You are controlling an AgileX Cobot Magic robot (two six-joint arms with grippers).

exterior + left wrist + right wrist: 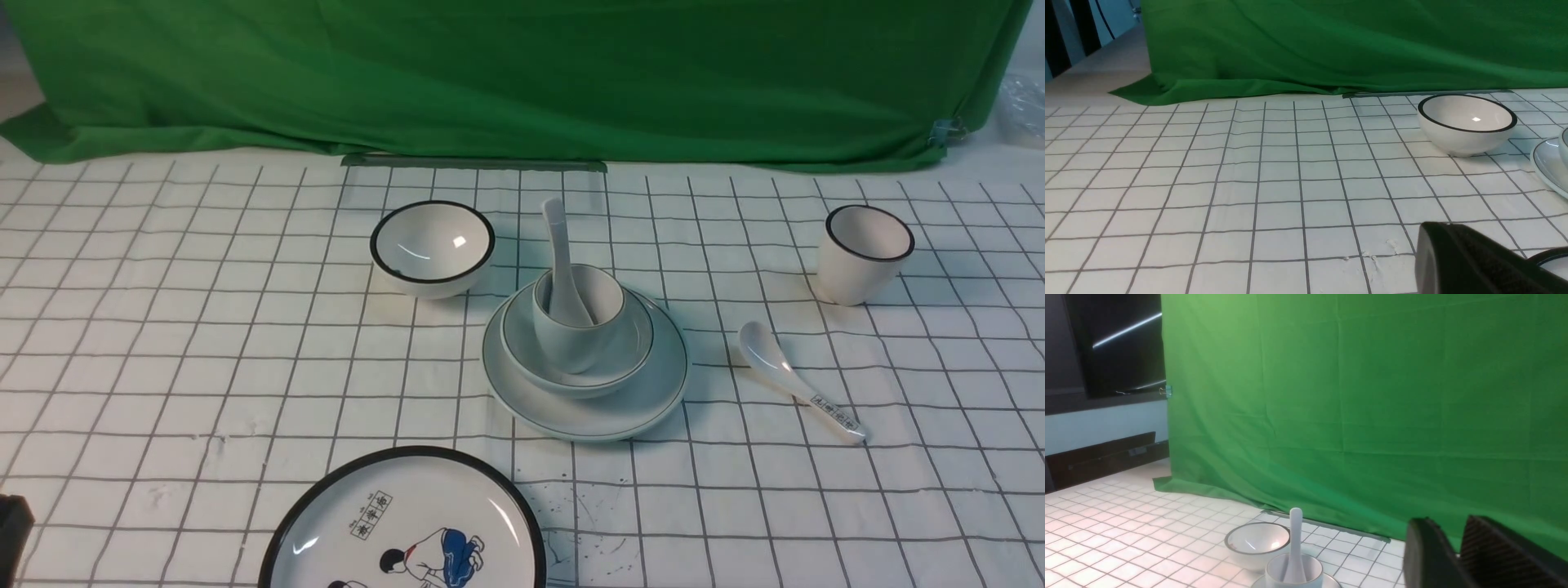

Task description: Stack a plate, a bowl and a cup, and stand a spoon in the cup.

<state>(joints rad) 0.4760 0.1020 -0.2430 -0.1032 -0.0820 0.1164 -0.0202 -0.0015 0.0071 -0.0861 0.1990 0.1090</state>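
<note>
The pale plate (645, 408) lies at the table's middle with the shallow bowl (637, 343) on it and the rounded cup (571, 343) in the bowl. The plain white spoon (558, 237) stands in the cup, handle up and leaning back. The right wrist view shows the cup (1274, 575) and spoon (1295, 539) from the front. My right gripper (1447, 524) hangs in the air, a narrow gap between its fingers, empty. My left gripper (1437, 232) is well above the cloth, left of the stack, its fingers together and empty. The plate's edge (1549, 167) shows there.
A black-rimmed bowl (433, 245) sits behind and left of the stack. A black-rimmed cup (865, 253) stands at the right. A printed-handle spoon (796, 380) lies right of the plate. A cartoon plate (408, 523) lies at the front edge. A green cloth backs the table.
</note>
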